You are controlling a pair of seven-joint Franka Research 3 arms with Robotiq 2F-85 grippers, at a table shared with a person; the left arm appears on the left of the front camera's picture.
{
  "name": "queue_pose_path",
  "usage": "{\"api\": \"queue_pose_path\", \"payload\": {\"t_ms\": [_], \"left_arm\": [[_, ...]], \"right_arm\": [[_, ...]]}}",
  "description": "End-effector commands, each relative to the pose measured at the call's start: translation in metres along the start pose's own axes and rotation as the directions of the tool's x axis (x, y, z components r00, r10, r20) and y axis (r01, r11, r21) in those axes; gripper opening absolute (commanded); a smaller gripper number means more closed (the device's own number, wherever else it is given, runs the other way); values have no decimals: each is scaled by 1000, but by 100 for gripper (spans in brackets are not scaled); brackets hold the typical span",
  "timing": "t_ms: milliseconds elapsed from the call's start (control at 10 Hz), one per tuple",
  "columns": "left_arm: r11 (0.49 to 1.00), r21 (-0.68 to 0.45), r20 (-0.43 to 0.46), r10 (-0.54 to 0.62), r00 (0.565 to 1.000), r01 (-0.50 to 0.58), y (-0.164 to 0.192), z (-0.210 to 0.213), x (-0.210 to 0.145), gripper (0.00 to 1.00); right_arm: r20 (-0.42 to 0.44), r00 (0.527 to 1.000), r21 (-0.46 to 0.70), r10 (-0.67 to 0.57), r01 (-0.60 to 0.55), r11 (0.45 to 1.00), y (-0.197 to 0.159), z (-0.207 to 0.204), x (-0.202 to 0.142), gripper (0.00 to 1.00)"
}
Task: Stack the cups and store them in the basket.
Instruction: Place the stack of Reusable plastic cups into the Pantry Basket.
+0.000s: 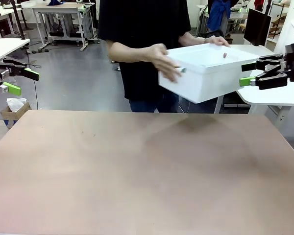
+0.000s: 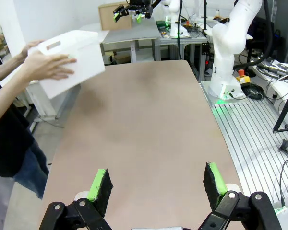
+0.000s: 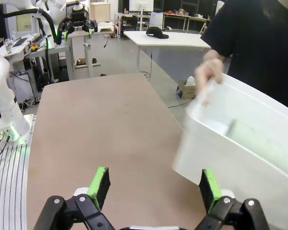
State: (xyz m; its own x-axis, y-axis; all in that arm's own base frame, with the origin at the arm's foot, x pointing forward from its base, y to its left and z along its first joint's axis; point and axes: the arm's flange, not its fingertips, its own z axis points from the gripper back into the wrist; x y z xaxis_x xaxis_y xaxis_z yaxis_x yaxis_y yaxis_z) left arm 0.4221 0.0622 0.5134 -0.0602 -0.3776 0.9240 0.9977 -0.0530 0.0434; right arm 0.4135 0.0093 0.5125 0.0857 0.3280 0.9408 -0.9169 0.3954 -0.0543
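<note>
While the person's hands point(image 1: 162, 59) carry the large white rectangular plastic basket point(image 1: 210, 73) clear of the table point(image 1: 147, 171), front view has it just beside the right gripper point(image 1: 249, 73), well apart from the left gripper point(image 1: 22, 81), both spread wide and empty. Left wrist view: basket point(image 2: 69, 60) far beyond the green pads point(image 2: 99, 184); probably light, stiff, slick, best held at the slot handle. Right wrist view: basket point(image 3: 240, 153) blurred, just beyond one fingertip point(image 3: 209, 188), pale green inside, perhaps cups.

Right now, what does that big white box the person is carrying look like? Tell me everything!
The basket is a big white plastic bin, rectangular with rounded corners, a rolled rim and a slot handle on its end. A person holds it in the air over the far edge of the table, tilted, with a hand on each side. Something pale green lies blurred inside it in the right wrist view. Neither claw touches it.
</note>
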Motion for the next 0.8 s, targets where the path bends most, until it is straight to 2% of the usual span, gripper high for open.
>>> {"api": "queue_pose_path", "payload": {"t_ms": [0, 700], "left_arm": [[1000, -8, 3, 7, 1000, -7, -2, 0, 3, 100], [1000, -8, 3, 7, 1000, -7, -2, 0, 3, 100]], "right_arm": [[24, 1000, -8, -9, 9, 1000, 0, -2, 2, 100], [24, 1000, -8, -9, 9, 1000, 0, -2, 2, 100]]}}
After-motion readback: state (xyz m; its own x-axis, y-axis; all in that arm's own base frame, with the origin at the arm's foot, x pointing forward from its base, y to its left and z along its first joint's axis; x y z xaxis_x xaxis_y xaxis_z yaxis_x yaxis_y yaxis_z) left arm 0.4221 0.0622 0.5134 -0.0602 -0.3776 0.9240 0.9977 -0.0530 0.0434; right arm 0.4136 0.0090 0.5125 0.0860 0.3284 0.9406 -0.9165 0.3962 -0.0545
